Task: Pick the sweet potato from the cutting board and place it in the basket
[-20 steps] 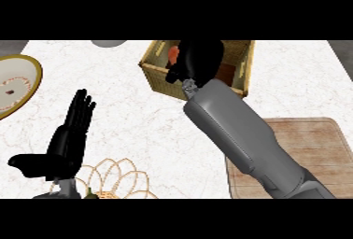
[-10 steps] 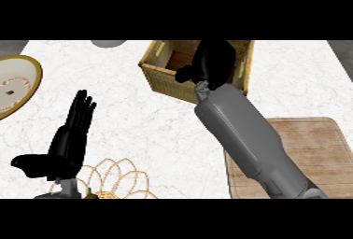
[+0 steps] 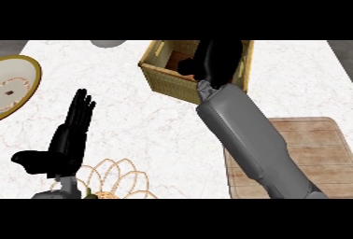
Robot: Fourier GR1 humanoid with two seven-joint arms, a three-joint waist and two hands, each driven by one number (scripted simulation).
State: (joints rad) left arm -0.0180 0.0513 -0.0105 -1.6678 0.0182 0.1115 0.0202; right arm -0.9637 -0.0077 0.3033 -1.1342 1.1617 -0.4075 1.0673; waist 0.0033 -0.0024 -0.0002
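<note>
Your right hand (image 3: 219, 60) hangs over the basket (image 3: 165, 84) at the bench's (image 3: 138, 126) far edge; whether it grips cannot be told. The sweet potato (image 3: 181, 64) is hidden from view, so release low and lift straight up. Your left hand (image 3: 69, 140) rests, fingers straight.

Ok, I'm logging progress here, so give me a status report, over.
Right robot hand over basket, hold unclear. Sweet potato hidden from view. Left robot hand open, lower left. Nothing blocking.

The light is bright and even over the white counter (image 3: 158, 126) in front of the basket (image 3: 169, 81). Inside the basket it is darker, and the black right hand (image 3: 219, 60) over it shows almost no detail. Below the basket, the grey forearm (image 3: 248, 140) carries a soft pale sheen on its surface.
</note>
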